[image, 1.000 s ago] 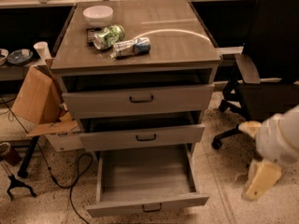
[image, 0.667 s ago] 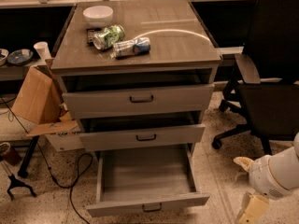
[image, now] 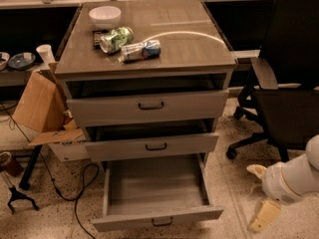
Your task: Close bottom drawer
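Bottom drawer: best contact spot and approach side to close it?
Press the bottom drawer on its front panel, at the centred dark bar handle, from the front: it stands far out, face flat. The gripper hangs low to its right.

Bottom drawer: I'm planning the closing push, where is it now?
The bottom drawer sits pulled out at the foot of the cabinet, lower centre of the camera view, beneath the middle drawer; the gripper hangs low to its right, before the office chair.
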